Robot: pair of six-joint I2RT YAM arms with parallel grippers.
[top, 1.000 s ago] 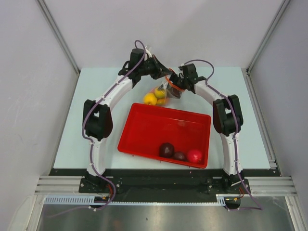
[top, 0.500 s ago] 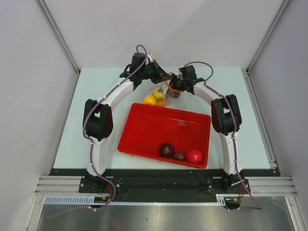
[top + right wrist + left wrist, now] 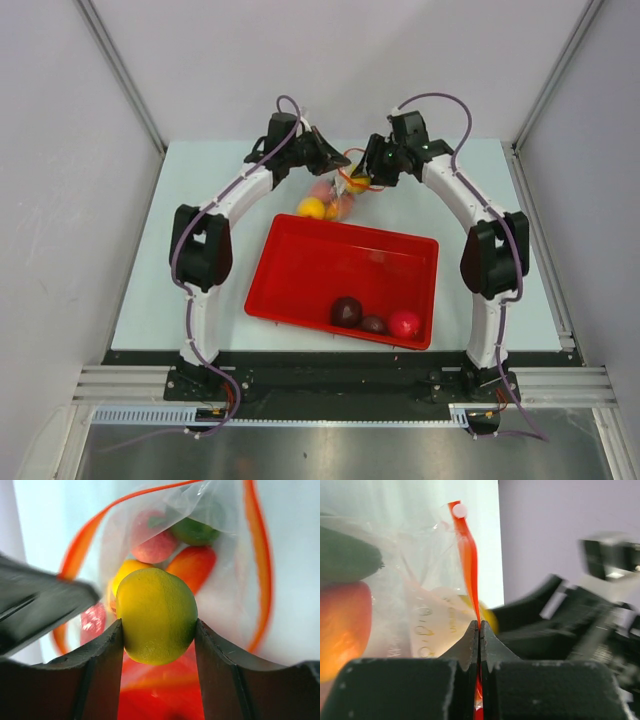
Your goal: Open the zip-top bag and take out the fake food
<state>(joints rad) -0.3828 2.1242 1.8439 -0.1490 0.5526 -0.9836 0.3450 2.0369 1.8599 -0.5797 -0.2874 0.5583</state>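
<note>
The clear zip-top bag [image 3: 333, 198] hangs at the back of the table, its mouth open. My left gripper [image 3: 333, 163] is shut on its orange-red zip strip [image 3: 470, 560], pinched between the fingertips [image 3: 470, 640]. My right gripper [image 3: 362, 177] is shut on a yellow-green toy fruit [image 3: 157, 615], held just above the bag's mouth [image 3: 260, 565]. Inside the bag I see a pink piece [image 3: 155, 542], a green one [image 3: 197, 530], an orange one [image 3: 192, 565] and a yellow one [image 3: 127, 570]. A yellow piece [image 3: 311, 207] shows low in the bag from above.
The large red tray [image 3: 300, 262] lies in front of the bag and holds a dark maroon piece [image 3: 347, 310], a smaller maroon one [image 3: 374, 323] and a red one [image 3: 404, 323]. Grey walls close in the table on both sides and at the back.
My right arm has risen and drawn back with the yellow-green fruit between its fingers, out of the bag's mouth. My left gripper keeps its hold on the zip strip, a little lower.
</note>
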